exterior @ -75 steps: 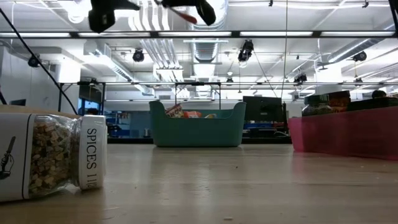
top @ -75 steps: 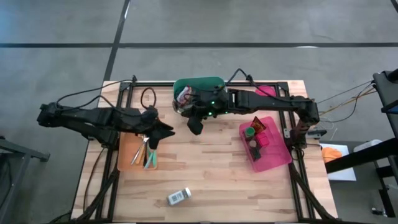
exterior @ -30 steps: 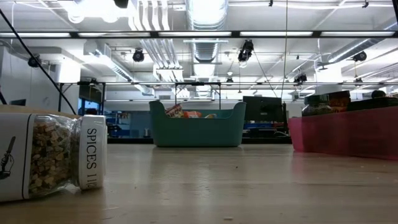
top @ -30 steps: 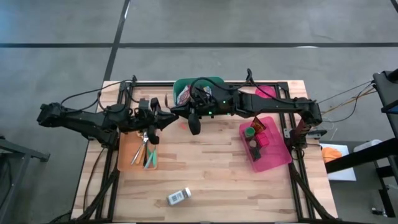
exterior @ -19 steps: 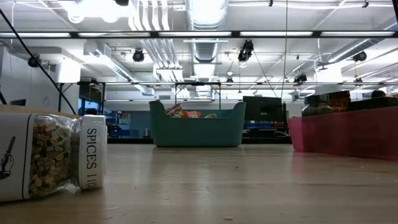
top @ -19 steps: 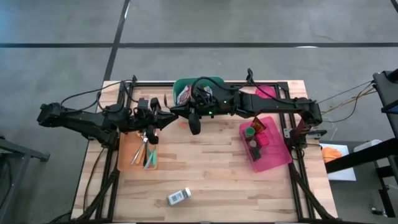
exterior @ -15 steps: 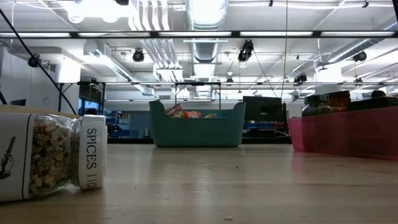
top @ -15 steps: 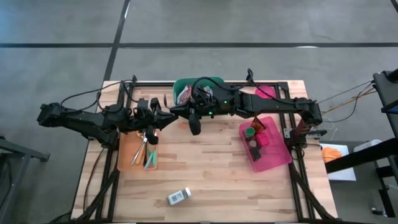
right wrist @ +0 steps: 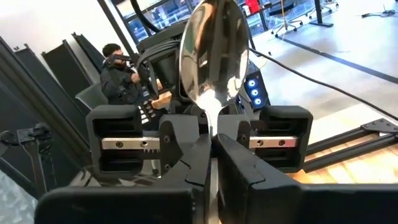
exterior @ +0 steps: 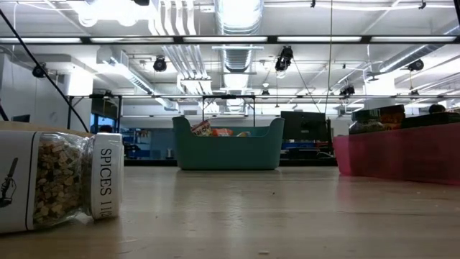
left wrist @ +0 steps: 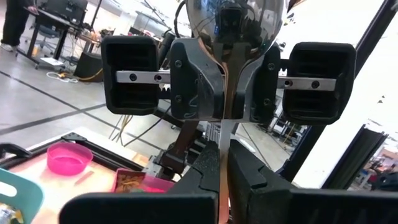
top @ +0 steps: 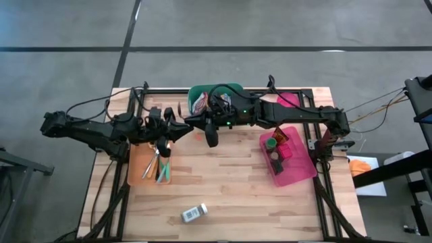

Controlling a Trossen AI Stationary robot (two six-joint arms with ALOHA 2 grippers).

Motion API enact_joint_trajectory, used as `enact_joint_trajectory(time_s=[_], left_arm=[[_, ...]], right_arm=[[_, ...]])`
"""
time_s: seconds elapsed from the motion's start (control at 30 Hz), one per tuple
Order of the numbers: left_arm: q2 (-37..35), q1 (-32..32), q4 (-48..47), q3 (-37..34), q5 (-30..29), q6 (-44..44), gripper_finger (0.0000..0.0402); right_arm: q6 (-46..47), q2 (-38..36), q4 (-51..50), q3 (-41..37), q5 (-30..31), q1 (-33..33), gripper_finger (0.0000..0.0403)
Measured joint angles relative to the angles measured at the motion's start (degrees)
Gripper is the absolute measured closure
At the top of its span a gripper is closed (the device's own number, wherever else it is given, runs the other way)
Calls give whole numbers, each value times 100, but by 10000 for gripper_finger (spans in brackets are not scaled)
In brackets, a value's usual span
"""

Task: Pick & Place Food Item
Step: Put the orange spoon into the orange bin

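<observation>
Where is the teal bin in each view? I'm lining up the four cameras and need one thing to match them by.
High view: teal bin at the table's far edge, mid-picture, partly under the right arm.
Low view: centre of the picture, far across the table.
Left wrist view: only a corner shows, at the lower left edge.
Right wrist view: not in it.
Shared landmark: the pink bin.

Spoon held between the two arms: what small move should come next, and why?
Probably the left gripper should open a little and let go. Both it and the right gripper are shut on the same spoon in mid-air, so neither arm can carry it off until one releases.
</observation>
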Motion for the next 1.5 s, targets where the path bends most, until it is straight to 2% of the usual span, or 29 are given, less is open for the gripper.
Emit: enact_joint_trajectory(time_s=[0.1, 0.37, 0.57, 0.77, 0.93, 1.03, 1.13, 1.3, 1.5], left_arm=[[0, -2, -2, 1, 0, -85, 401], [-91, -2, -87, -1, -7, -265, 401], [-418, -4, -623, 1, -50, -784, 401], [-1150, -28, -2191, 23, -118, -1499, 401], [-1525, -29, -5075, 579, -133, -2251, 401], [-1468, -31, -6785, 989, -88, -2834, 401], [-1278, -35, -7959, 1227, 24, -3283, 401], [-946, -35, -8752, 1093, 481, -3678, 401], [-735, -24, -8787, 414, 894, -4204, 401]], right_arm=[[-43, 0, 0, 0, -11, 0, 358], [-73, 0, 0, 0, -63, 11, 232], [-61, 0, -3, 0, -10, -11, 182], [-58, 0, -138, 2, 11, -11, 174], [-76, -25, -723, 2, -22, -11, 174], [-106, -28, -1225, 2, -39, -11, 174], [-114, -26, -1712, 2, -147, -11, 174], [-767, -26, -2293, -7, -460, 60, 174], [-2023, -26, -2754, -141, -503, 317, 174]])
